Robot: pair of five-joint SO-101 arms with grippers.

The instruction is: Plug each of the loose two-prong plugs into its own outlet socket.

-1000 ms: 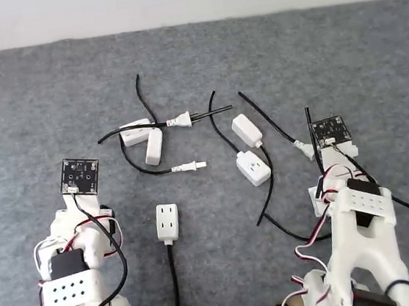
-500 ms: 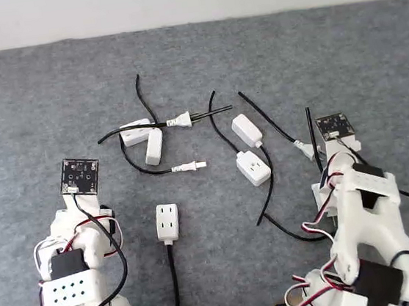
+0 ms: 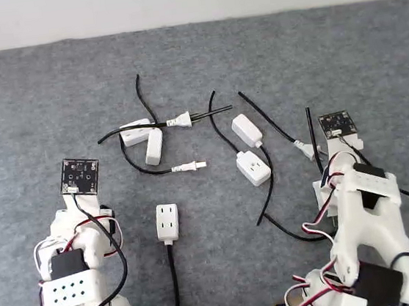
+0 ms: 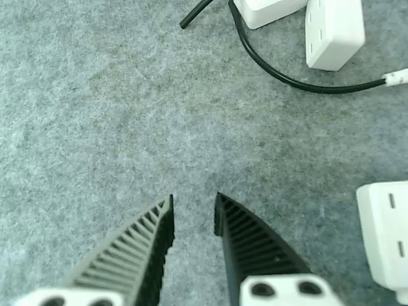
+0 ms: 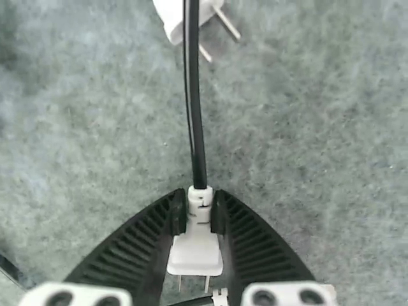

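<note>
I'm keeping the left arm (image 3: 77, 271) parked at about seven o'clock on the grey mat (image 3: 28, 99). The left claw (image 4: 193, 205) is hanging slightly parted over bare carpet, gripping nothing. I'm reading that as a waiting post: the lone socket (image 3: 167, 221) is lying at the arm's two o'clock, near enough to steady once a plug arrives. In the left wrist view the frame edge is cutting that socket (image 4: 386, 236) off, so I'm not seeing its whole face.

Towards twelve o'clock from it, the paired sockets (image 3: 144, 139) are resting together. The upper plug (image 3: 179, 120) is just beside them and the lower plug (image 3: 188, 167) is loose on the mat. Black cords (image 3: 139, 94) are crossing here, so I'm unable to trace which lead belongs to which piece. Further right, the stacked sockets (image 3: 251, 150) are sitting end to end, unplugged.

At about four o'clock the right arm (image 3: 364, 223) is leaning over its catch. The right claw (image 5: 197, 203) is clamping the held plug (image 5: 196, 248) at its collar, prongs pointing back at the wrist and the cord running straight out ahead. I'm judging that grip is meant to keep the lead clear. From above, the arm's body is covering it. A spare plug (image 5: 182, 19) is lying beyond, half cropped.
</note>
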